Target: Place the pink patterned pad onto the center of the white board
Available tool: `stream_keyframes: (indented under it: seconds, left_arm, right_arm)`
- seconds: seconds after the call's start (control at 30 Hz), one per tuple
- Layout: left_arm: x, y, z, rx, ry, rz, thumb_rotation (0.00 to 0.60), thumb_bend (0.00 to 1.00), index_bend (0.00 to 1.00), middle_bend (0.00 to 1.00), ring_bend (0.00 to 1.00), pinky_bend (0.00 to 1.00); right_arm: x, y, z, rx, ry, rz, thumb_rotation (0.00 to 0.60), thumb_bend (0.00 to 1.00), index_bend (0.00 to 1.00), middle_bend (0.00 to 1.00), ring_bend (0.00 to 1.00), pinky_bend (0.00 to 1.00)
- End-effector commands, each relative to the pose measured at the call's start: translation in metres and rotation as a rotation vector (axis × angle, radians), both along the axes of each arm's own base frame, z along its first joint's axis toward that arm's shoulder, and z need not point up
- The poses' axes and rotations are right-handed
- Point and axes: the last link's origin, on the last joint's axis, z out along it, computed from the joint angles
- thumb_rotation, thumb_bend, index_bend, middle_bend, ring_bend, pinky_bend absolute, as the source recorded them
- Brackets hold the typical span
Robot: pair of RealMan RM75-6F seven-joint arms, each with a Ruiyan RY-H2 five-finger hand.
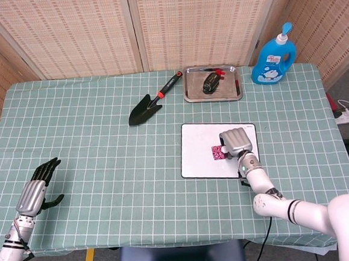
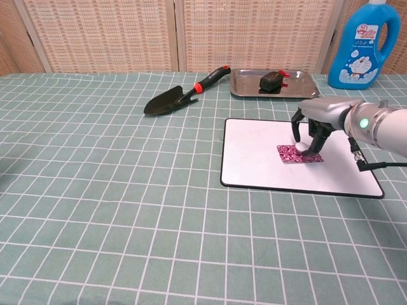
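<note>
The pink patterned pad (image 1: 216,152) (image 2: 289,153) lies flat on the white board (image 1: 197,156) (image 2: 254,155), a little right of its middle. My right hand (image 1: 237,142) (image 2: 319,115) hovers over the pad's right part, fingers curved down around a small white round object, fingertips (image 2: 304,147) touching the pad. In the head view the hand hides about half of the pad. My left hand (image 1: 37,191) rests far away at the table's front left with fingers spread and nothing in it; the chest view does not show it.
A black trowel with a red-banded handle (image 1: 151,103) (image 2: 181,94) lies behind the board to the left. A metal tray (image 1: 187,88) (image 2: 240,84) holding a black object (image 1: 210,82) (image 2: 272,81) sits at the back, with a blue detergent bottle (image 1: 274,57) (image 2: 364,41) to its right.
</note>
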Motion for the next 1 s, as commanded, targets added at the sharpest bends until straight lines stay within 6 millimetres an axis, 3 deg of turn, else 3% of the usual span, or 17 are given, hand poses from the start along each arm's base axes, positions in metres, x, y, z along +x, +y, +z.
stream_keyframes:
  seconds: [0.03, 0.2, 0.27, 0.5, 0.67, 0.77, 0.83, 0.9, 1.0]
  left_arm:
    - [0.000, 0.000, -0.001, -0.004, 0.002, -0.003, 0.600, 0.22, 0.00, 0.00, 0.00, 0.00]
    - [0.000, 0.000, -0.001, -0.007, 0.002, -0.002, 0.600, 0.22, 0.00, 0.00, 0.00, 0.00]
    - [0.000, 0.000, 0.000, -0.005, 0.000, -0.002, 0.600, 0.22, 0.00, 0.00, 0.00, 0.00]
    - [0.000, 0.000, 0.000, 0.002, -0.010, -0.006, 0.600, 0.22, 0.00, 0.00, 0.00, 0.00]
    - [0.000, 0.000, -0.001, -0.004, -0.007, -0.009, 0.600, 0.22, 0.00, 0.00, 0.00, 0.00]
    - [0.000, -0.001, -0.003, -0.009, -0.001, -0.010, 0.600, 0.22, 0.00, 0.00, 0.00, 0.00]
    - [0.000, -0.001, -0.004, -0.010, 0.008, -0.013, 0.600, 0.22, 0.00, 0.00, 0.00, 0.00]
    - [0.001, -0.002, -0.005, -0.012, 0.014, -0.014, 0.600, 0.22, 0.00, 0.00, 0.00, 0.00]
    - [0.000, -0.002, -0.007, -0.016, 0.029, -0.015, 0.600, 0.22, 0.00, 0.00, 0.00, 0.00]
  right_arm:
    - [-0.003, -0.001, -0.002, 0.006, 0.012, -0.007, 0.600, 0.29, 0.53, 0.99, 0.95, 1.00]
    - [-0.004, -0.002, -0.003, 0.037, 0.013, -0.022, 0.600, 0.04, 0.44, 0.99, 0.95, 1.00]
    - [-0.002, -0.003, -0.001, 0.035, 0.010, -0.018, 0.600, 0.00, 0.40, 0.99, 0.95, 1.00]
    - [0.005, -0.005, 0.021, -0.017, -0.015, 0.010, 0.600, 0.00, 0.38, 0.99, 0.95, 1.00]
    - [0.009, 0.002, 0.059, -0.095, -0.017, 0.054, 0.600, 0.00, 0.38, 0.99, 0.95, 1.00]
    - [0.000, 0.013, 0.087, -0.152, -0.017, 0.067, 0.600, 0.00, 0.37, 0.99, 0.93, 1.00]
    - [-0.017, 0.025, 0.107, -0.196, -0.006, 0.070, 0.600, 0.00, 0.33, 0.98, 0.88, 0.96]
    - [-0.037, 0.036, 0.124, -0.239, 0.008, 0.066, 0.588, 0.00, 0.27, 0.88, 0.77, 0.88]
    - [-0.075, 0.060, 0.154, -0.331, 0.011, 0.057, 0.534, 0.00, 0.17, 0.56, 0.46, 0.66]
